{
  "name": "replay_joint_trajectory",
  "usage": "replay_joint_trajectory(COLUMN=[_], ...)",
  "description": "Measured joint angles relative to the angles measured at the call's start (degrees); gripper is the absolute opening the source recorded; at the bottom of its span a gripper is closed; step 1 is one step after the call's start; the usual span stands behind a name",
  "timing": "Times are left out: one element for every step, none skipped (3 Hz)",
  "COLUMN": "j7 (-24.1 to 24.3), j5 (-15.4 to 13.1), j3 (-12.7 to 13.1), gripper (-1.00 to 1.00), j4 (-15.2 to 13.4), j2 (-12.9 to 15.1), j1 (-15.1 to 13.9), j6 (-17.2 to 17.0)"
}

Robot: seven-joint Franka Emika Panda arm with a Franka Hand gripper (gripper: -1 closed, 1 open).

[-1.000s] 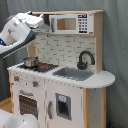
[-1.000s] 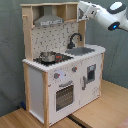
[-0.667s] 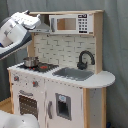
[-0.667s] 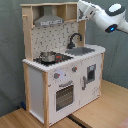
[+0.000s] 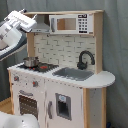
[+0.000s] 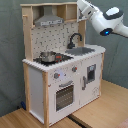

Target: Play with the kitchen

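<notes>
Arm up by the top of the kitchen

The kitchen [image 5: 60, 75] stands on a wood floor [image 6: 95, 112], and the gripper [image 5: 33, 22] hovers high in front of it, next to the top shelf. Below it sit a metal pot [image 5: 30, 61] on the hob, then the grey sink [image 5: 74, 73] and black faucet [image 5: 85, 59] further along. The jaws are apart. The oven door [image 6: 64, 95] is closed.

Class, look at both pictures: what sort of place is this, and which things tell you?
Probably a robot lab or test room, not a real kitchen. A toy play kitchen stands on a wooden floor before a plain grey curtain, and a white robot arm reaches toward its upper shelf.
</notes>
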Motion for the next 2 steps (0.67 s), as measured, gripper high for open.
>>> replay_joint_trajectory(j7=[2.68,5.26], j5=[1.46,2.86], j3=[1.82,3.64], gripper=[1.00,1.00], j4=[0.01,0.02], j2=[-0.16,-0.15], j1=[0.01,-0.03], j6=[-5.25,-10.30])
